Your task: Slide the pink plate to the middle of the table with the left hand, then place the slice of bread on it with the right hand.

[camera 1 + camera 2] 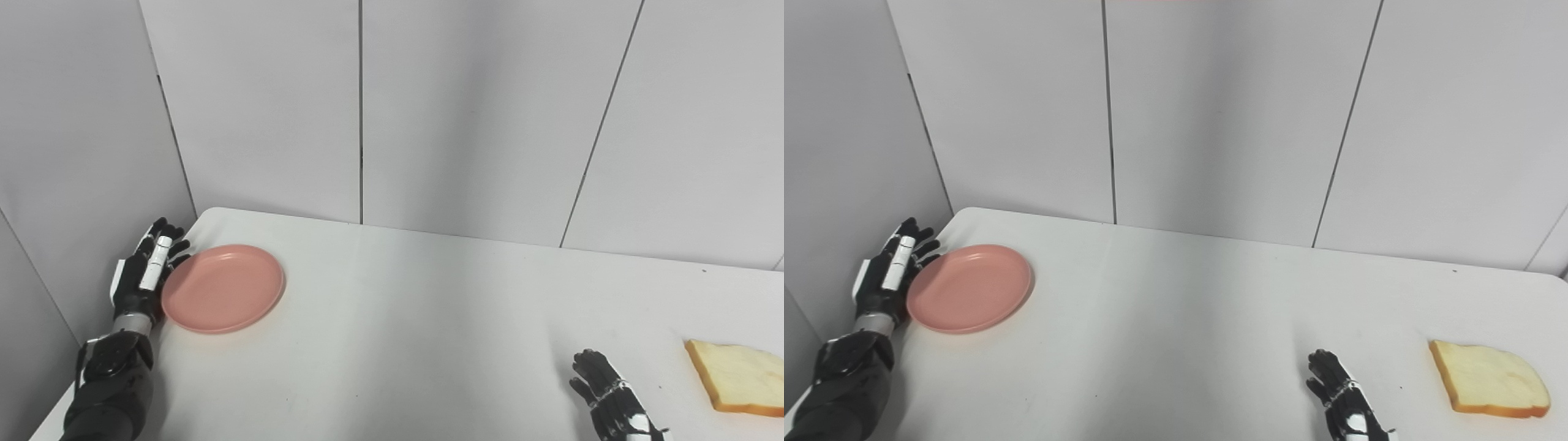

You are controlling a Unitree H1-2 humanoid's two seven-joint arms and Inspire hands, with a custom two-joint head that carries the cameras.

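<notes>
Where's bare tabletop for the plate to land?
The widest bare stretch of the white table lies between the round pink plate and the right robot hand. Crowded spots: the left edge, where the left robot hand flanks the plate, and the right, around the bread slice.

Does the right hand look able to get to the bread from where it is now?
Probably yes. The right hand sits open on the table just left of the bread, with only bare tabletop between them and nothing lying on the slice.
</notes>
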